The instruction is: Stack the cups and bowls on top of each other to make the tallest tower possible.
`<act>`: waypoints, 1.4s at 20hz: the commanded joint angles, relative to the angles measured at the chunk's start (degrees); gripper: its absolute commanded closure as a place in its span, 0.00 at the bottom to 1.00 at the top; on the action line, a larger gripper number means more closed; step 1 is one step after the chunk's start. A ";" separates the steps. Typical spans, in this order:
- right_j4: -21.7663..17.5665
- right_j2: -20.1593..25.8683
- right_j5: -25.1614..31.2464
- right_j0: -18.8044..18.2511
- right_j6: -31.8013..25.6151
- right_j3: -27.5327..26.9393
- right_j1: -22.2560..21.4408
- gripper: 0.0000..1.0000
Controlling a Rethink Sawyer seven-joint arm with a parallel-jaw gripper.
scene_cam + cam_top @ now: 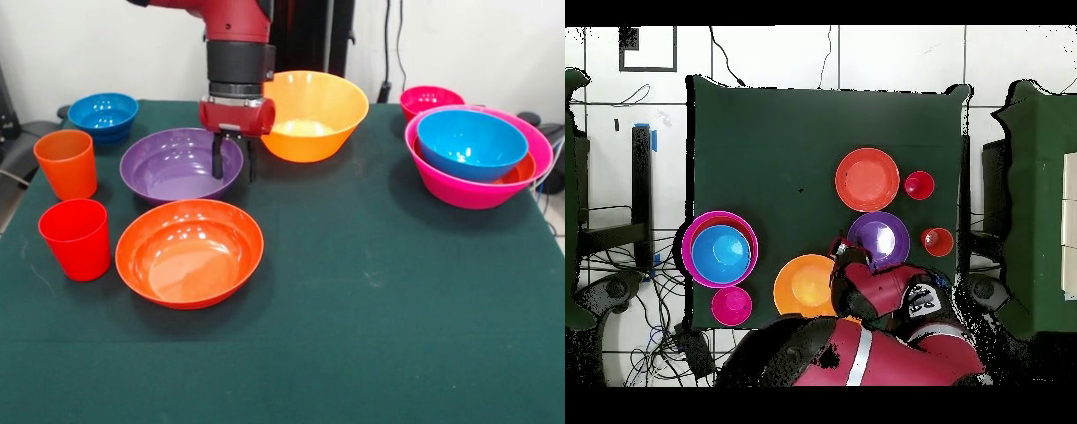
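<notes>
A: Where is the arm?

B: It comes down from the table's far edge in the front view, wrist tilted, and the gripper hangs at the rim of the purple bowl, on the side facing the yellow-orange bowl. One finger reaches down inside the purple rim and the other sits just outside it, so the fingers straddle the bowl's wall. They look parted, with a gap between them; I cannot tell whether they press on the wall.

A: And the tower?

B: The large pink bowl stands near the far right corner of the table in the front view. A red-orange bowl shows inside it, and a blue bowl sits on top. A small pink-red bowl stands just behind, at the far edge.

A: The rest?

B: A shallow red-orange bowl lies just in front of the purple one. The orange cup and the red cup stand upright by the left edge, and another blue bowl sits at the far left corner.
</notes>
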 commanded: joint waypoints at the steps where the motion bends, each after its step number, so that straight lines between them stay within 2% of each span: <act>1: 1.08 3.44 6.11 0.57 1.78 2.20 -2.53 0.00; 6: 2.31 1.92 4.65 1.83 1.95 1.45 -1.17 0.00; 20: 3.10 2.05 1.44 2.34 2.46 -0.51 1.68 0.00; 25: 2.52 3.61 2.10 1.87 2.80 0.15 1.30 0.00; 28: 1.89 4.35 3.90 1.63 2.99 2.18 -1.12 0.00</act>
